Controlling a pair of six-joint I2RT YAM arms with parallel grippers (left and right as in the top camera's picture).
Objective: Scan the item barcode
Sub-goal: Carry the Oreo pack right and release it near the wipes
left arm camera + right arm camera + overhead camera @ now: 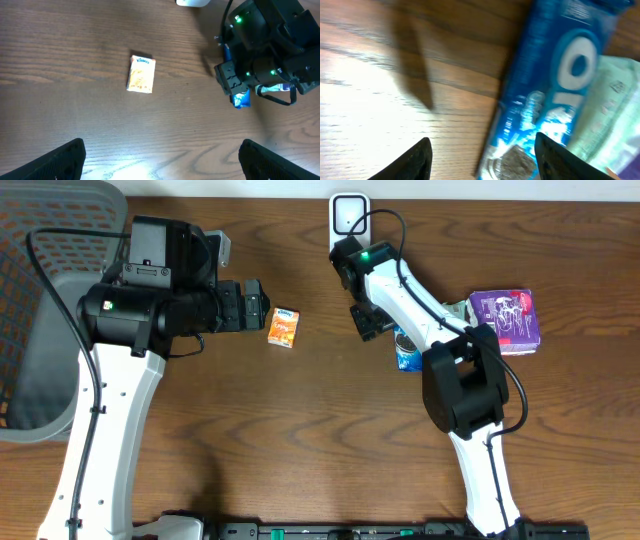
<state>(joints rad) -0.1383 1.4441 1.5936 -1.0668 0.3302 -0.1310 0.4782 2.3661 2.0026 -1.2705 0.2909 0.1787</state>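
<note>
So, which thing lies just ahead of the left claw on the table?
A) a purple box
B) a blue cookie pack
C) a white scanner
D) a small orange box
D: the small orange box lies alone just beyond the open left claw, not touching it.
</note>
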